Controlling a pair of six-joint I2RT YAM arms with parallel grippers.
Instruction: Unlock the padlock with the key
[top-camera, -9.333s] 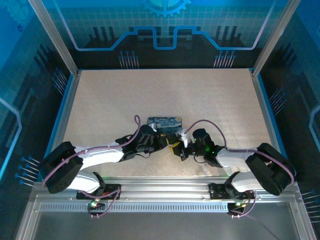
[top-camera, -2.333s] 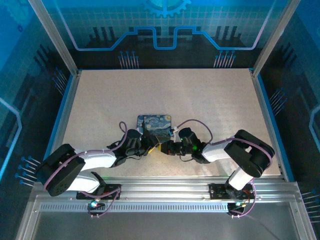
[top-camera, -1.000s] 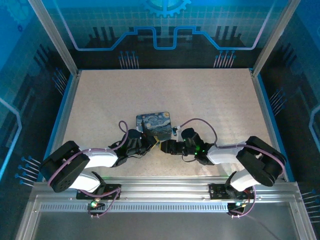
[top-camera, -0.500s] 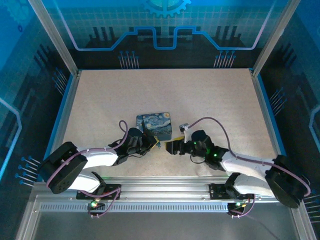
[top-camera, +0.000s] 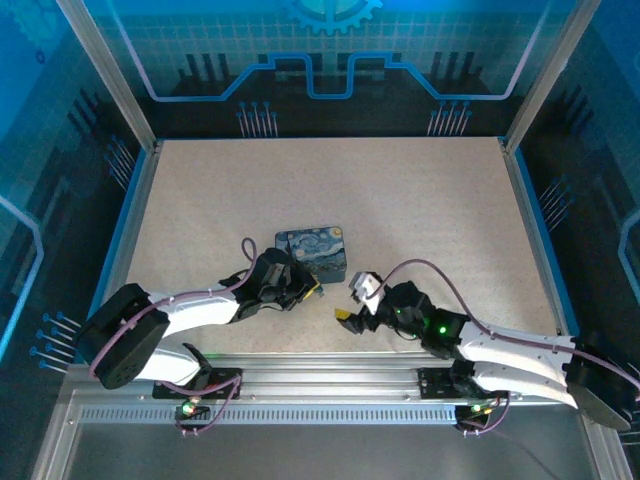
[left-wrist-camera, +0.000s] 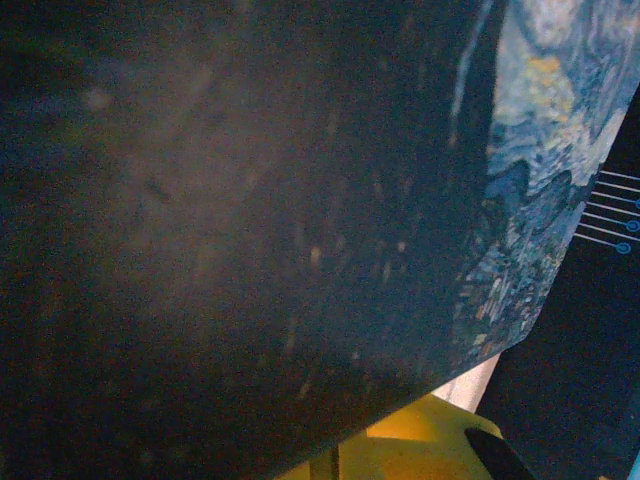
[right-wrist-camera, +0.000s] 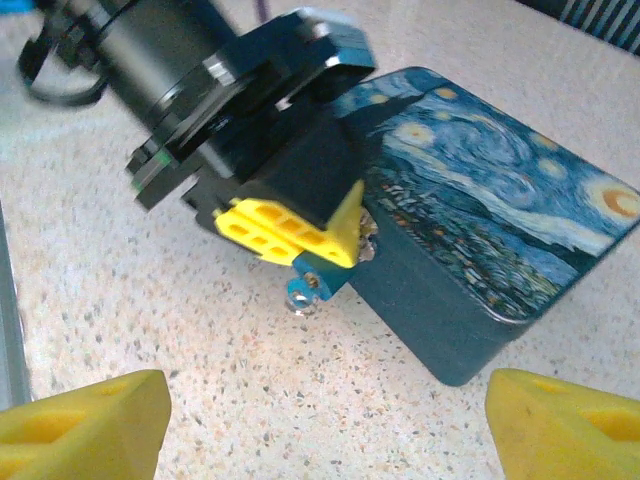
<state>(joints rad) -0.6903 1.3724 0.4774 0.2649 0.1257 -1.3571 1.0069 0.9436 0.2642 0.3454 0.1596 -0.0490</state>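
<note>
Padlock (right-wrist-camera: 305, 286) in tight pinch of left hand (right-wrist-camera: 318, 255), just beside tin (right-wrist-camera: 480, 230); right hand (right-wrist-camera: 325, 420) wide, apart from both.

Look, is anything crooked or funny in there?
The left gripper pinches the little blue padlock right at a corner of the painted tin. The tin sits a bit crooked to the edges of the table. Nothing looks spilled or broken.
</note>
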